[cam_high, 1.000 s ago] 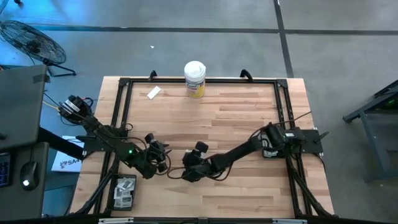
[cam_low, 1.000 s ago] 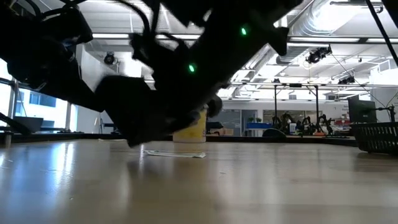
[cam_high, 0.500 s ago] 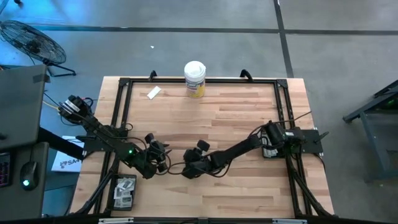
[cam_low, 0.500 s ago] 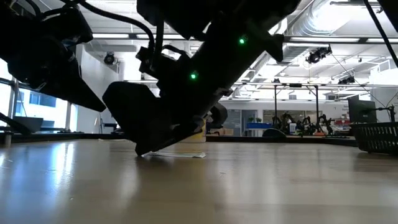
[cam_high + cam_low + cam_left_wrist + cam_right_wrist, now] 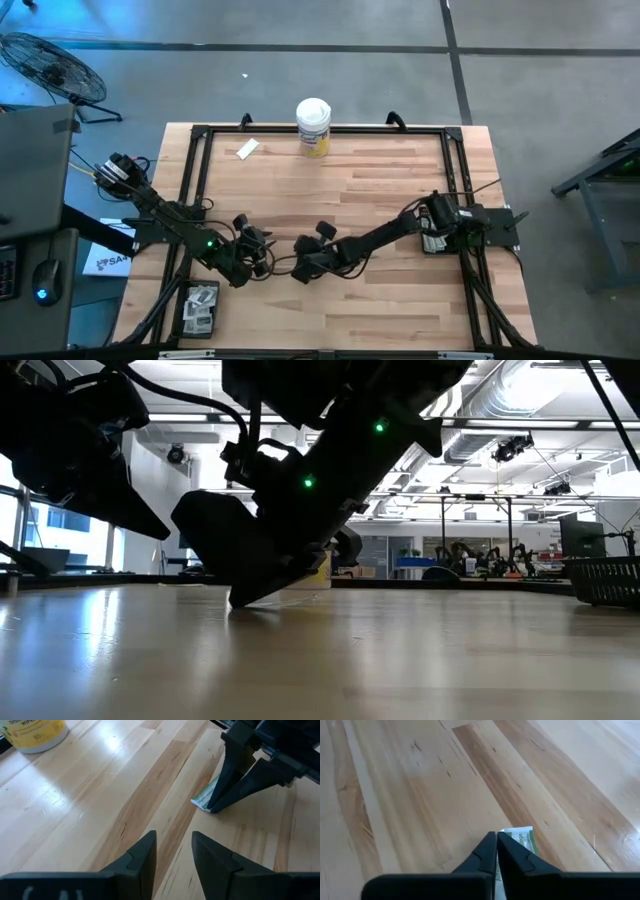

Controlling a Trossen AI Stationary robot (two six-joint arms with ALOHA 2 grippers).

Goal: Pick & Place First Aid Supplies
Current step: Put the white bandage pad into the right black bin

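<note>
A pale-green first aid packet (image 5: 201,800) lies flat on the wooden table near its middle, and my right gripper (image 5: 213,810) is shut on it, fingertips down at the tabletop (image 5: 236,603). The right wrist view shows the packet (image 5: 522,838) sticking out past the shut fingertips. My left gripper (image 5: 174,840) stands open a little to the packet's left, above the table, with nothing between its fingers. Another white packet (image 5: 247,149) lies flat at the far left. My right gripper pinches the packet's near end (image 5: 506,836) between its two fingertips. The fingers slant down from the table's right side. The packet's free end (image 5: 199,801) lies on the wood, and the gripper hides the rest.
A white canister with a yellow label (image 5: 313,126) stands at the far edge. A dark tray (image 5: 198,308) with several packets sits by the near left corner. A black frame (image 5: 200,150) runs round the table. A dark basket (image 5: 606,580) shows at the right.
My right gripper has sunk the last bit to the tabletop, shifted slightly toward the table's far edge, and shut on the pale-green packet. The low view showed the packet lying bare on the wood; the gripper now covers it there. The left arm has kept still.
</note>
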